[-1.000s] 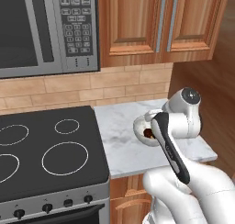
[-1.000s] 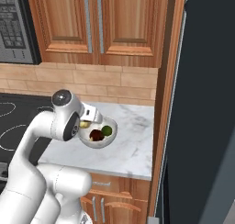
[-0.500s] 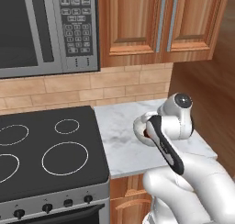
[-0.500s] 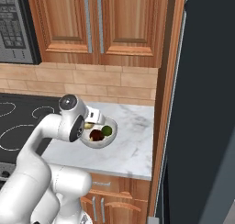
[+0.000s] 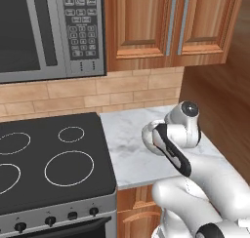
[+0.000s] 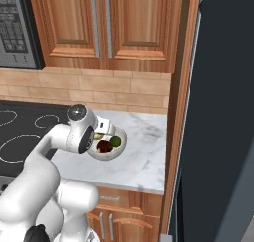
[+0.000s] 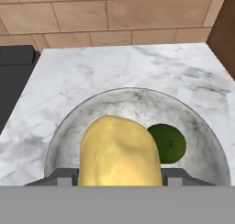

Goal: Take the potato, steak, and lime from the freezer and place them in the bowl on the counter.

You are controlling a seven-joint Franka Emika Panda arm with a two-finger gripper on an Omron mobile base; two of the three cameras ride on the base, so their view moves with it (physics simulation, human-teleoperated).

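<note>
My gripper (image 7: 119, 175) is shut on the potato (image 7: 119, 149), a yellow-tan lump that covers the fingertips in the hand view. It hangs just over the silvery bowl (image 7: 137, 101), which stands on the marble counter (image 7: 92, 74). The dark green lime (image 7: 169, 142) lies in the bowl to the right of the potato. From the right base view the bowl (image 6: 118, 151) holds the dark red steak (image 6: 103, 147) and the lime (image 6: 115, 141), with the potato (image 6: 98, 136) at the gripper (image 6: 100, 132) above its left rim. The dark freezer (image 6: 223, 112) stands at the right.
A black stovetop (image 5: 49, 159) borders the counter (image 5: 127, 134) on the left, with a microwave (image 5: 49, 32) above it. Wooden wall cabinets (image 6: 104, 23) hang over the tiled backsplash. A wooden side panel (image 5: 219, 86) closes the counter's right end.
The arm's elbow and hand have eased forward and down toward the bowl, with the potato still in the gripper. The bowl, steak and lime have not moved.
</note>
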